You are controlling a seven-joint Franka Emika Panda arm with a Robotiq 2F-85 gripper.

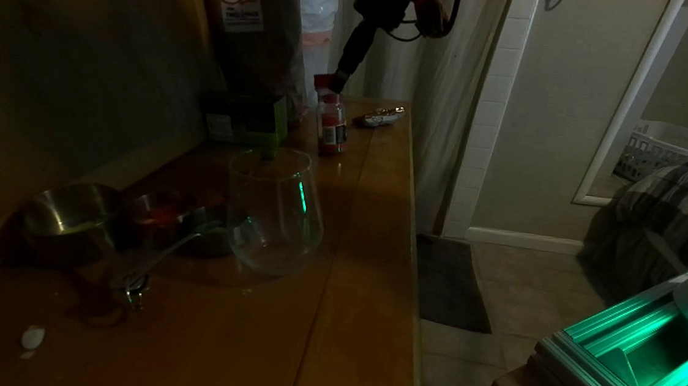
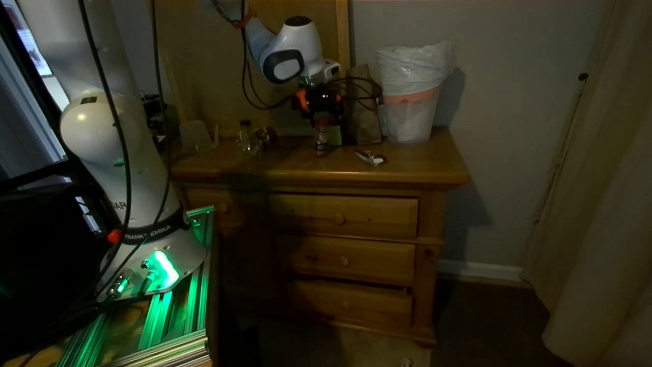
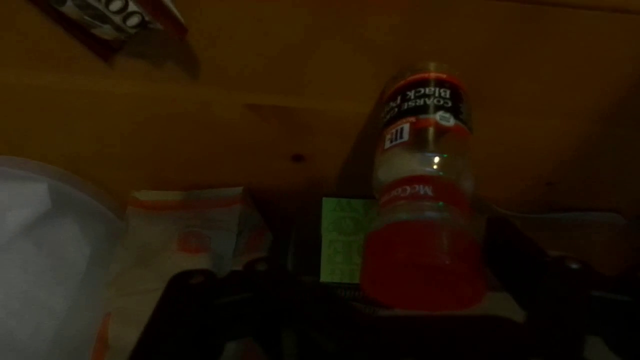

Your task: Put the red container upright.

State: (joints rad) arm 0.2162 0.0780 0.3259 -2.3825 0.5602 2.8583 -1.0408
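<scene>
The red container is a clear pepper jar with a red lid and red and black label (image 1: pixel 332 127). It stands upright on the wooden dresser top, its lid end leaning slightly in this exterior view. It also shows in an exterior view (image 2: pixel 322 140) below the gripper, and in the wrist view (image 3: pixel 425 165) with its red lid nearest the camera. My gripper (image 1: pixel 339 84) points down at the lid. In the wrist view the dark fingers (image 3: pixel 380 245) are apart on both sides of the lid. The right finger is close to it; a gap shows on the left.
A dark and green box (image 1: pixel 245 121), a paper bag (image 1: pixel 252 32) and a white-lined bin (image 2: pixel 412 97) stand behind the jar. A shiny wrapper (image 1: pixel 380 117) lies near the dresser edge. A clear glass (image 1: pixel 275 212) and metal bowls (image 1: pixel 71 220) stand along the dresser.
</scene>
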